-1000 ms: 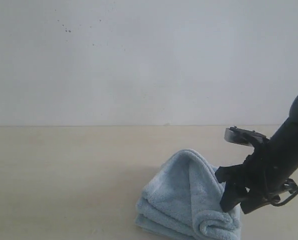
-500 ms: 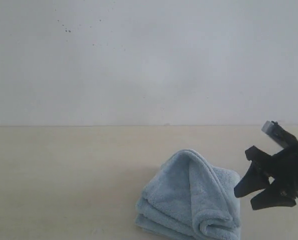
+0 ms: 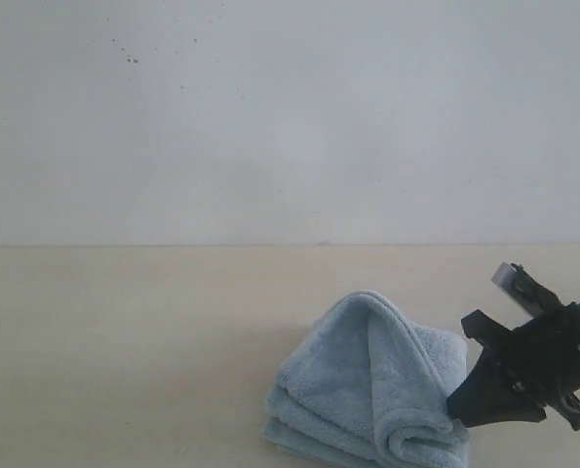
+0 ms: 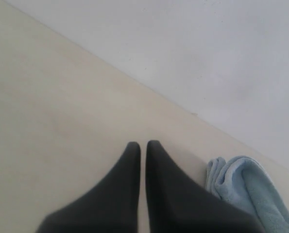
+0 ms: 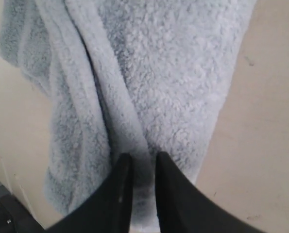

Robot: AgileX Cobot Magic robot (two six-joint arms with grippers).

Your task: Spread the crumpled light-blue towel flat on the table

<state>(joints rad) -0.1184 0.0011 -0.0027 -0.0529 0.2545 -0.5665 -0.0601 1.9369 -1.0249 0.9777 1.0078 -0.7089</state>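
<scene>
Towel (image 3: pixel 367 380) sat bunched on the table (image 3: pixel 124 341) at my right, right gripper (image 5: pixel 138 158) pinched a fold, clear only on its wrist cam, left gripper (image 4: pixel 140 145) closed empty, only on its own cam.

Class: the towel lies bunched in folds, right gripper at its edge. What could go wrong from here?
1. The right gripper pinches a fold of the towel, perhaps several layers; lifting may drag the bundle unopened.
2. The left gripper is shut and off the towel, so nothing pins the cloth to the table.
</scene>
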